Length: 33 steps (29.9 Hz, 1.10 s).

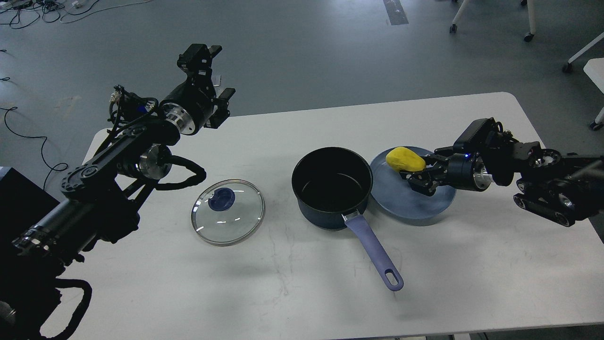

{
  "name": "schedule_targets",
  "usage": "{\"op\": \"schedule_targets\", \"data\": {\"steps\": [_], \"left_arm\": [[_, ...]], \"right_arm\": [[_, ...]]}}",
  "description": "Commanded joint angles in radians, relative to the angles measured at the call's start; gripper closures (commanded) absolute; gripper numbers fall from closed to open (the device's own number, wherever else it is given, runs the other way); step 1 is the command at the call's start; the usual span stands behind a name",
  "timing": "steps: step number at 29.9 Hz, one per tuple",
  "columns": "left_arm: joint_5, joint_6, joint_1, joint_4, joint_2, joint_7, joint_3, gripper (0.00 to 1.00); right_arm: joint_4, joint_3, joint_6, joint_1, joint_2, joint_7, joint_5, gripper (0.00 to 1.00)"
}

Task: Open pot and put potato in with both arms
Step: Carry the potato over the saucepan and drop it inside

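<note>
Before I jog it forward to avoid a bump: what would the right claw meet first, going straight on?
The right claw points left, already around the potato; beyond that, probably the pot rim.

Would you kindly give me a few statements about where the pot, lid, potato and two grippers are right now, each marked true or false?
1. The lid sits on the pot. False: it lies flat on the table, to the left of the open pot.
2. The potato is over the plate, at the right gripper. True.
3. The pot already has the potato inside. False: its black inside shows nothing in it.
4. The left gripper is raised off the table and holds nothing. True.
5. The pot's handle points away from the robot. False: it points toward the near edge of the table.
</note>
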Motion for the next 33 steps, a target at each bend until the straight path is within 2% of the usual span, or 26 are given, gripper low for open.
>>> {"op": "schedule_targets", "data": {"steps": [1,8,20,23,24,26,27,29,33], "left_arm": [[0.000,0.000,0.000,-0.001,0.000,-0.001,0.000,0.01],[0.000,0.000,0.000,-0.001,-0.008,-0.001,0.001,0.01],[0.000,0.000,0.000,-0.001,-0.016,-0.001,0.001,0.01],[0.000,0.000,0.000,0.000,-0.014,-0.001,0.001,0.01],[0.000,0.000,0.000,-0.001,-0.016,-0.001,0.001,0.01],[0.000,0.000,0.000,-0.001,-0.016,-0.001,0.001,0.01],[0.000,0.000,0.000,-0.001,-0.017,-0.001,0.001,0.01],[0.000,0.001,0.000,0.000,-0.017,-0.002,0.001,0.01],[0.000,0.000,0.000,-0.001,-0.011,-0.002,0.001,0.01]], "right_arm": [[0.016,-0.001,-0.010,0.044,-0.010,0.000,0.001,0.62],[0.059,-0.009,-0.044,0.101,-0.044,0.000,-0.001,0.64],[0.257,-0.026,-0.065,0.173,-0.032,0.000,-0.002,0.65],[0.266,-0.027,-0.067,0.161,-0.026,0.000,-0.001,0.62],[0.272,-0.027,-0.068,0.156,-0.020,0.000,-0.001,0.51],[0.283,-0.029,-0.071,0.150,-0.015,0.000,-0.001,0.37],[0.295,-0.027,-0.081,0.141,-0.013,0.000,0.001,0.22],[0.308,-0.027,-0.105,0.136,-0.013,0.000,0.004,0.03],[0.303,-0.026,-0.116,0.133,-0.006,0.000,0.012,0.00]]}}
